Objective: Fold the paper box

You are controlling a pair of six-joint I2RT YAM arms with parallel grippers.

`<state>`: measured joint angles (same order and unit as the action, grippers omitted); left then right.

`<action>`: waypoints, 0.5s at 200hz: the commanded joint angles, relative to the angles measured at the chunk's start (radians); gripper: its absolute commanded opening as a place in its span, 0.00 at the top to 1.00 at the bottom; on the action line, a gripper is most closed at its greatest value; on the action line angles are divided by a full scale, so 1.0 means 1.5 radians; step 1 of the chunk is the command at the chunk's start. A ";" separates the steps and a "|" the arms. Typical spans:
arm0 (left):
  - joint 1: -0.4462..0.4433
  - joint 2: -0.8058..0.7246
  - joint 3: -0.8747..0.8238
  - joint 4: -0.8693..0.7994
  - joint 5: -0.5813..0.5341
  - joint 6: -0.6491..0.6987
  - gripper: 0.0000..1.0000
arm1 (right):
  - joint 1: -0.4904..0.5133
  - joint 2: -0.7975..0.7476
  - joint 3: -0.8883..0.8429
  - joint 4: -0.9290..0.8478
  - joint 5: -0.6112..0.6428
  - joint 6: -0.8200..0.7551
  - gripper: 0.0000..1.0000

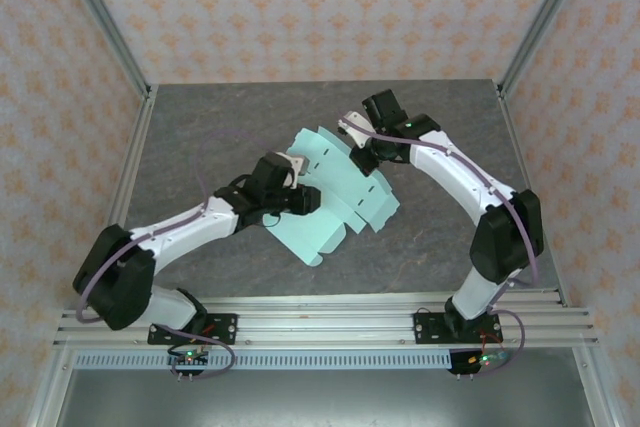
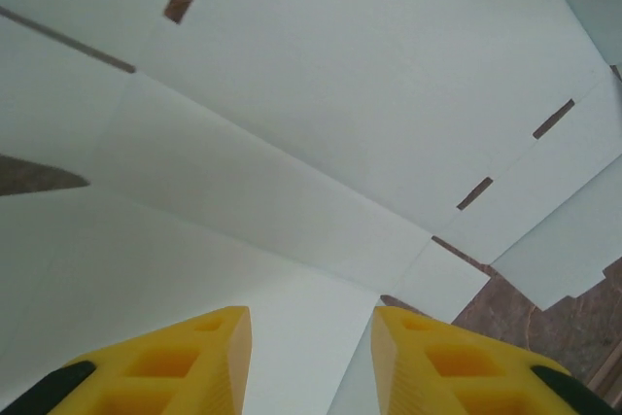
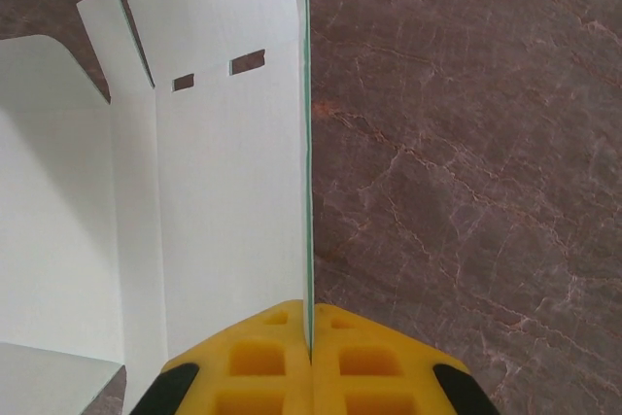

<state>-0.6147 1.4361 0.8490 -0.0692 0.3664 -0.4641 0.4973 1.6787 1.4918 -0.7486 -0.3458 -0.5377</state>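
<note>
Mint-blue thin card of the paper box (image 1: 340, 217), spread as a die-cut sheet on the middle of the table (image 1: 200, 127). Early in the task, judging by the lay of it: no walls standing as a closed shape, no tabs tucked into slots, no box form yet.

Just 1 edge lifted, on the side toward the far end of the table, pinched by the right gripper (image 1: 358, 159). From the wrist, right gripper (image 3: 309, 313) pressed together on the card's thin edge, with the paper box (image 3: 224, 191) panel rising upright beside bare table.

Over the middle of the table, left gripper (image 1: 305, 199) low above the sheet. Up close, left gripper (image 2: 311, 318) spread, paper box (image 2: 340, 94) beneath and partly between the fingers, nothing clamped as far as can be told.

Left to do, by estimate: raising the remaining panels along the creases, folding in the flaps, locking the tabs.

Looks clean and smooth apart from scored fold lines. Short slots cut along the creases, rounded flap corners toward the near edge of the table, notched tabs on 1 side. Probably floppy, and quick to slide on the table.
</note>
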 commanded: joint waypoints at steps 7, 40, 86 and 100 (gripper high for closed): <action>-0.020 0.069 0.028 0.122 -0.037 -0.038 0.67 | 0.000 0.002 0.027 -0.007 0.024 0.017 1.00; -0.021 0.128 0.044 0.138 -0.053 -0.038 0.73 | 0.000 0.008 0.032 -0.014 0.034 0.016 1.00; -0.022 0.180 0.060 0.173 -0.043 -0.040 0.78 | 0.000 0.008 0.027 -0.013 0.029 0.019 1.00; -0.022 0.194 0.065 0.175 -0.044 -0.039 0.81 | 0.000 0.009 0.022 -0.010 0.031 0.021 1.00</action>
<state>-0.6464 1.7016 0.9089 0.1364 0.3244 -0.5186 0.4973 1.6825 1.5055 -0.7525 -0.3202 -0.5232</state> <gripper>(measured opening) 0.210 0.038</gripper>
